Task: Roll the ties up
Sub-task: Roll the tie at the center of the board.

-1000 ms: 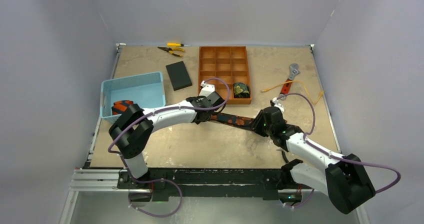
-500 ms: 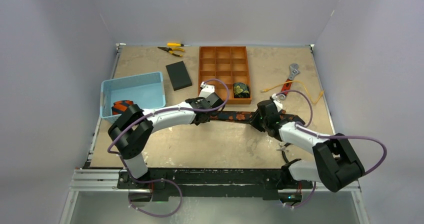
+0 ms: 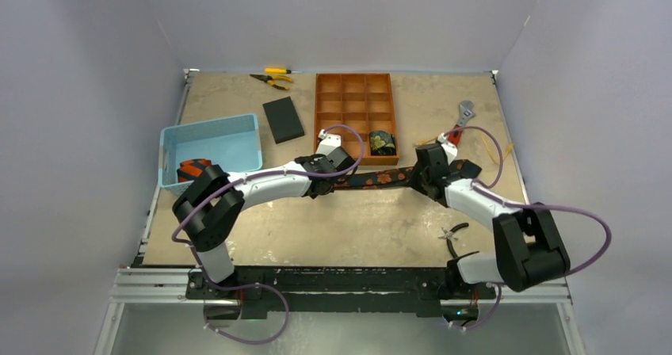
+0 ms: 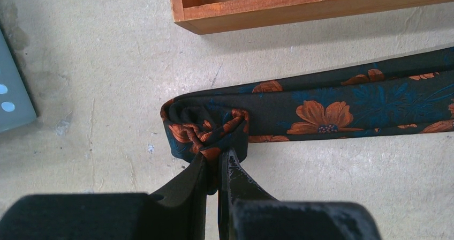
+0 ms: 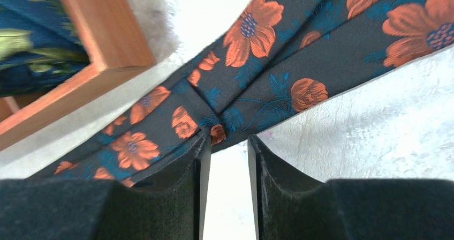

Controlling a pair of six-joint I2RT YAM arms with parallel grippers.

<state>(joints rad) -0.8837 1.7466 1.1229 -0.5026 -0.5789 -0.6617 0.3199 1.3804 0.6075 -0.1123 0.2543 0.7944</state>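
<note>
The orange-flowered tie [image 3: 372,180] lies on the tabletop [image 3: 341,228] with its long axis running left to right between the arms, its started roll pinched in the left end effector [image 4: 218,158], while the right end effector [image 5: 225,143] stands parted at the tie's other stretch.

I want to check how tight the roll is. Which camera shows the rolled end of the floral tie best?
Left wrist: the rolled end sits mid-frame, close up, pinched by the left hand. Top external shows the floral tie only as a small strip, with the roll too small to make out. Right wrist shows only flat fabric, no roll.
</note>
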